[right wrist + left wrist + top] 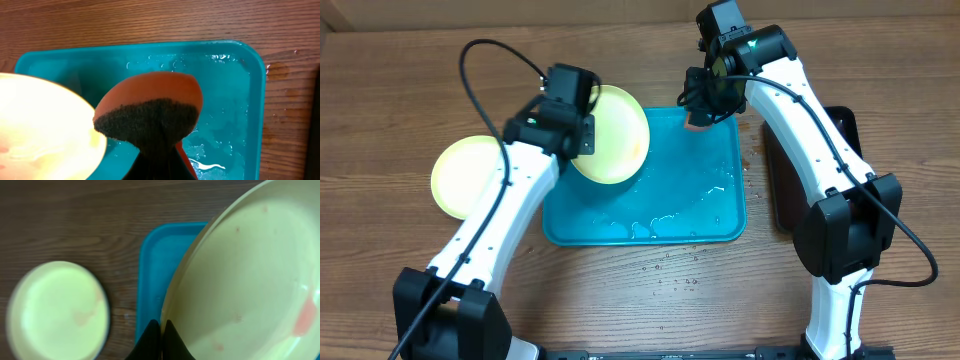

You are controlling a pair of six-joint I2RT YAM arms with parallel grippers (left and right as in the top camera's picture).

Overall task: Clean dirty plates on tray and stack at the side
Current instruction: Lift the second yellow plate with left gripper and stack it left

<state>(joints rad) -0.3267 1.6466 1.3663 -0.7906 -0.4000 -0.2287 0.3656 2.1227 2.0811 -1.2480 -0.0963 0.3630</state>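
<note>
Plates: one yellow-green plate (618,135) with red smears hangs tilted over the left edge of the wet tray (710,215), its rim pinched by the left end effector (161,330). A second plate (468,178) lies on the wooden surface (380,100) left of the tray. The right end effector (702,100) clamps an orange sponge (150,100) above the tray.

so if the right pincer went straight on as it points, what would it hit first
Probably the tray, on its wet floor, sponge first; the held plate sits off to the side. Depth is unclear.
</note>
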